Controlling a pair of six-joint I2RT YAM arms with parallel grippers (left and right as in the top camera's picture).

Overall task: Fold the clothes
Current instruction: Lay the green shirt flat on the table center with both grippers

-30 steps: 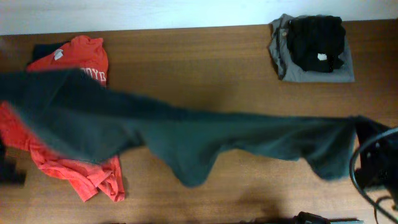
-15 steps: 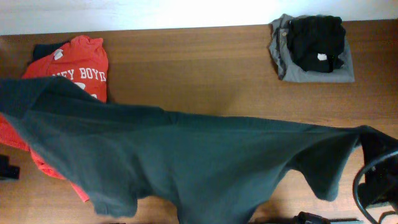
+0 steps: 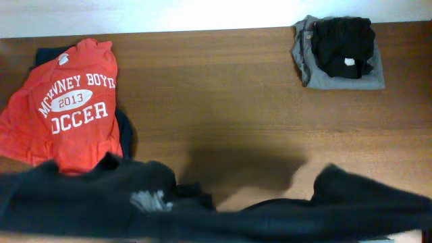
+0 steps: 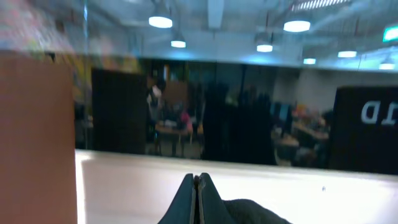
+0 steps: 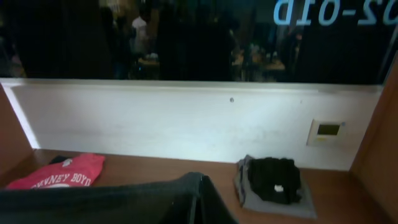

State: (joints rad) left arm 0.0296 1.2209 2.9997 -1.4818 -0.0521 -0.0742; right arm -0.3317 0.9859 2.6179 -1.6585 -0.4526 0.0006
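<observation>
The dark blackish-green T-shirt (image 3: 202, 209) stretches across the near edge of the table in the overhead view, left to right, with a pale patch showing near its left middle. My left arm is out of the overhead view; my right gripper is at its far right edge. In the left wrist view my left gripper (image 4: 197, 186) is shut, with dark cloth (image 4: 249, 211) bunched beside its fingers. In the right wrist view my right gripper (image 5: 200, 193) is shut on the shirt's edge (image 5: 112, 202), which stretches away to the left.
A red soccer T-shirt (image 3: 67, 111) lies at the left, also seen in the right wrist view (image 5: 59, 177). A grey folded garment with a black one on top (image 3: 341, 52) sits at the far right, also in the right wrist view (image 5: 273, 183). A white wall (image 5: 186, 118) backs the table.
The dark shirt has swept from mid-table toward the near edge, uncovering the red shirt and the table's middle. It now lies lower along the front.
</observation>
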